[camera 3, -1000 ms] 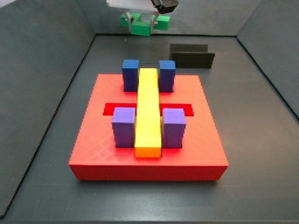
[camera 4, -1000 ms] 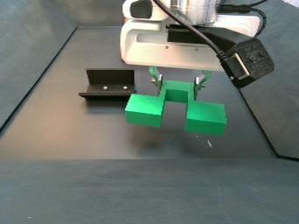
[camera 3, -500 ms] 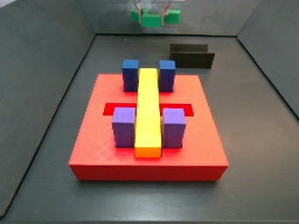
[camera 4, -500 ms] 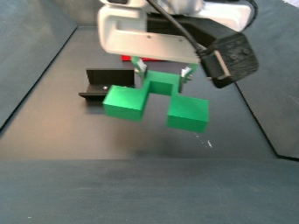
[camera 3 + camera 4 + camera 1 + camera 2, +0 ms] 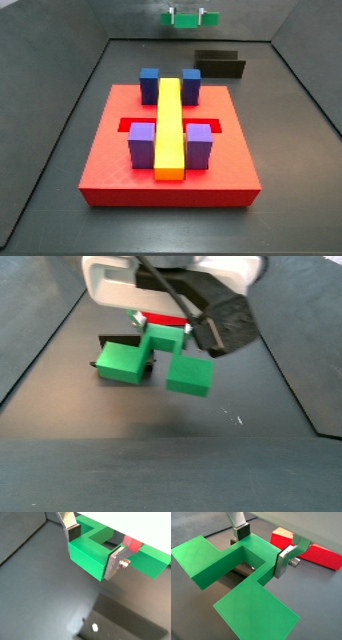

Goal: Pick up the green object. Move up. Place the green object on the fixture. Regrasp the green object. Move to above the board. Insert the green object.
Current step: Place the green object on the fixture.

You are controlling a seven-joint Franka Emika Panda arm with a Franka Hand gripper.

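While the claw (image 5: pixel 261 549) hangs high over the far end of the floor, its silver fingers (image 5: pixel 286 561) are clamped on the raised middle block of the green object (image 5: pixel 234 577), which rides in the air well clear of everything below, as both side views show (image 5: pixel 150 356). By my reckoning the lift is done and the carry toward the fixture (image 5: pixel 221 64) is the step in hand; the next move calls for bringing the piece over that dark bracket and lowering it level so it seats there before any regrasp. The board (image 5: pixel 170 160), with its yellow bar (image 5: pixel 170 125), sits near the front, well apart from the claw, its slot waiting. In one side view the fixture is almost wholly hidden behind the green object, so how near they are I cannot tell; the claw's body is cut off at the top edge there too
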